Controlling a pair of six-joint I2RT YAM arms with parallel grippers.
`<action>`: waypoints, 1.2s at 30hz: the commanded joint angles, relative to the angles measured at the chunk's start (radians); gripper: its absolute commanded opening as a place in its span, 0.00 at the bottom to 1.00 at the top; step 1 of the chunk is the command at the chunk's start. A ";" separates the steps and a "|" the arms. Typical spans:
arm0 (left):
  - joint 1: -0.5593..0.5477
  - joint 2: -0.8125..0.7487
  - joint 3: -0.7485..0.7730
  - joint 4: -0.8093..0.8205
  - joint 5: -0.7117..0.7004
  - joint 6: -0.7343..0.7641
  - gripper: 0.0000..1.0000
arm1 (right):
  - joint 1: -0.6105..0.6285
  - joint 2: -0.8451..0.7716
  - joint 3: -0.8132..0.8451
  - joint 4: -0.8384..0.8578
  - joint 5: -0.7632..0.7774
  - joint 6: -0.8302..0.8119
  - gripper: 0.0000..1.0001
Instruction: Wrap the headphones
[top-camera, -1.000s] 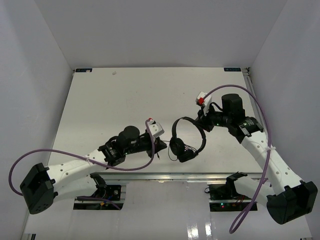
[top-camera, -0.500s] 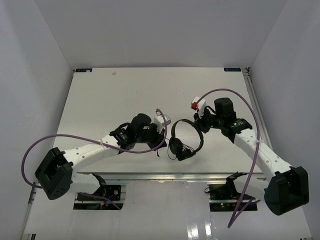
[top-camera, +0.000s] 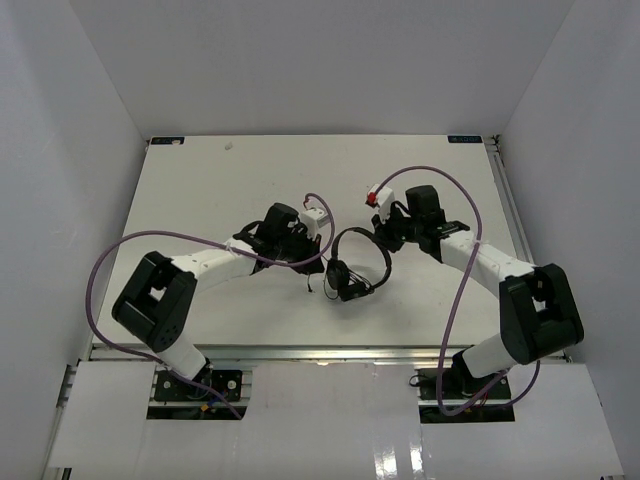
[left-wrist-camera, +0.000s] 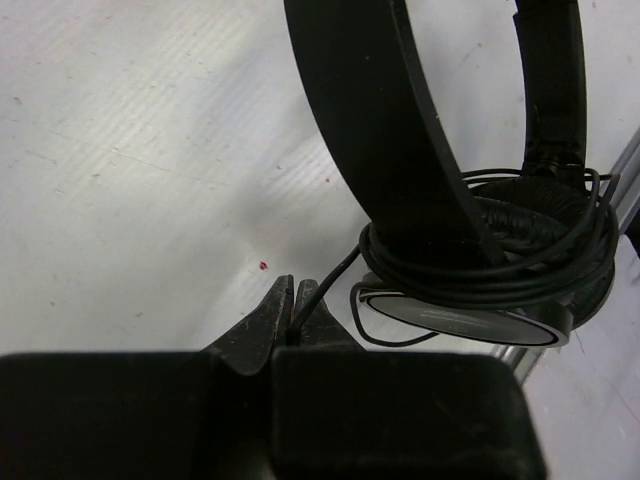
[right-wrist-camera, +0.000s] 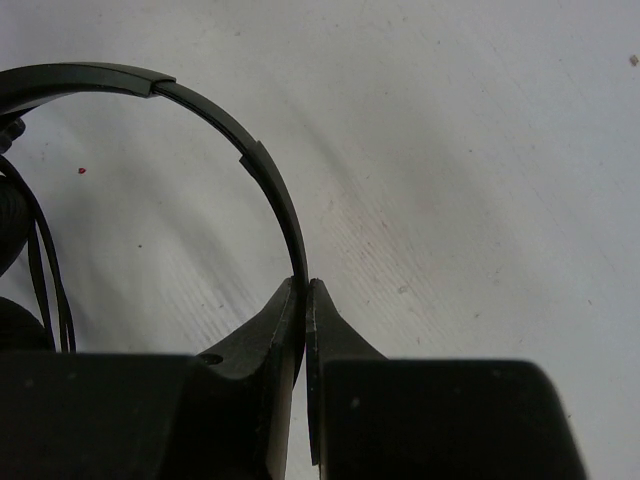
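The black headphones (top-camera: 350, 280) are in the middle of the table, with the cord wound in several loops around the earcups (left-wrist-camera: 500, 262). My left gripper (top-camera: 313, 256) is just left of them and is shut on the loose end of the cord (left-wrist-camera: 325, 288). In the left wrist view (left-wrist-camera: 293, 300) the cord runs out from between its closed fingertips. My right gripper (top-camera: 384, 238) is at the right of the headband and is shut on it. In the right wrist view (right-wrist-camera: 305, 292) the thin headband (right-wrist-camera: 262, 165) arches up and to the left from its closed tips.
The white table (top-camera: 200, 200) is walled in by white panels. Thick purple arm cables (top-camera: 130, 250) loop over the left side and over the right side (top-camera: 462, 290). A small red speck (left-wrist-camera: 263, 265) marks the tabletop.
Both grippers have moved away from the front edge toward the table's middle, carrying the headphones down and slightly left. The left arm has folded so its gripper stays at the cord.
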 joint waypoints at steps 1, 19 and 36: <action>0.065 0.041 0.072 0.040 0.018 0.055 0.00 | 0.005 0.097 0.097 0.064 0.013 0.017 0.08; 0.142 0.164 0.178 -0.067 0.021 0.122 0.34 | 0.007 0.319 0.228 0.106 0.054 0.063 0.08; 0.141 -0.284 -0.029 -0.039 0.071 0.006 0.80 | -0.044 -0.029 0.217 -0.092 0.069 0.106 0.97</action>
